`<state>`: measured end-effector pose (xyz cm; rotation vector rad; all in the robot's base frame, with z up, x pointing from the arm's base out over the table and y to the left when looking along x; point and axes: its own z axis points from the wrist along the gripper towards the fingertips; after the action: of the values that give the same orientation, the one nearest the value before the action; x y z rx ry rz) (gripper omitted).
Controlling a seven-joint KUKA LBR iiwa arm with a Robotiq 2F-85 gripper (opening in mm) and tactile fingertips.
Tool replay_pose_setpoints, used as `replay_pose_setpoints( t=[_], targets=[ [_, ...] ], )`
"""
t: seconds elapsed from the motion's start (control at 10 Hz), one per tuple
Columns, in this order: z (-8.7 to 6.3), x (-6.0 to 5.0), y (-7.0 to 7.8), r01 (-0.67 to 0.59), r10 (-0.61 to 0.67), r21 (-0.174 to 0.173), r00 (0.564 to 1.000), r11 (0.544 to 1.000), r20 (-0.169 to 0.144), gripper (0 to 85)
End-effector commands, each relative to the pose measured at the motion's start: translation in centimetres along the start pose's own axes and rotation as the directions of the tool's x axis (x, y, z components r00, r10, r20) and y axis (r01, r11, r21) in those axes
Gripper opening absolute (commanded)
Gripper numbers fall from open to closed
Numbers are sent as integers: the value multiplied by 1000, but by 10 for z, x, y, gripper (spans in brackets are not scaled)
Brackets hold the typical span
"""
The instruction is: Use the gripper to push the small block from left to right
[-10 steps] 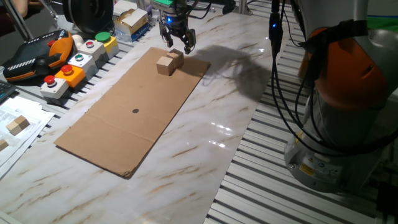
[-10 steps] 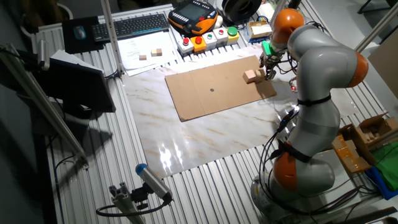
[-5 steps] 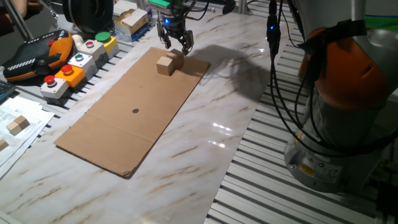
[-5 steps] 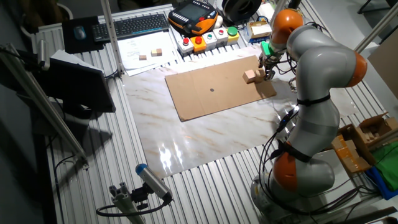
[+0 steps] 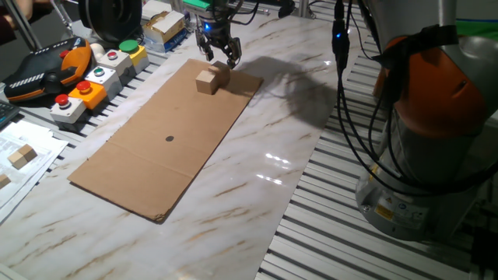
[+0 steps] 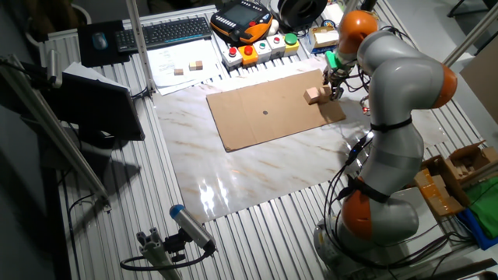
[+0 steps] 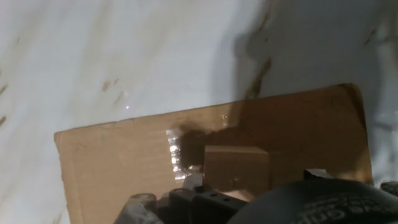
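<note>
The small block (image 5: pixel 209 79) is a tan wooden cube near the far end of a brown cardboard sheet (image 5: pixel 156 144). My gripper (image 5: pixel 220 56), a black claw with a blue light above it, hangs just behind the block's far right corner, its fingers spread and holding nothing. In the other fixed view the block (image 6: pixel 314 95) sits just left of the gripper (image 6: pixel 334 87). In the hand view the block (image 7: pixel 236 169) lies on the cardboard (image 7: pixel 112 168) right in front of my dark fingers (image 7: pixel 193 198); I cannot tell whether they touch it.
A button box row (image 5: pixel 93 82) and an orange pendant (image 5: pixel 47 66) lie left of the cardboard. Small boxes (image 5: pixel 163 23) stand behind it. Two spare blocks lie on papers (image 6: pixel 187 68). The robot base (image 5: pixel 436 132) and its cables stand at the right.
The gripper has hardly moved, staying close to the block. The block has not visibly moved.
</note>
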<state>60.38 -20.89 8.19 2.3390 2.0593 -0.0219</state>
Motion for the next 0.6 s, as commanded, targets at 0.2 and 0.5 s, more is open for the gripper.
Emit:
replay_pose_setpoints(
  t=[0.2,0.5],
  targets=[
    [0,0,0,24,-23,-30,1000,999,16,793],
    [0,-4,4,20,-20,-39,1000,999,3,793]
  ],
)
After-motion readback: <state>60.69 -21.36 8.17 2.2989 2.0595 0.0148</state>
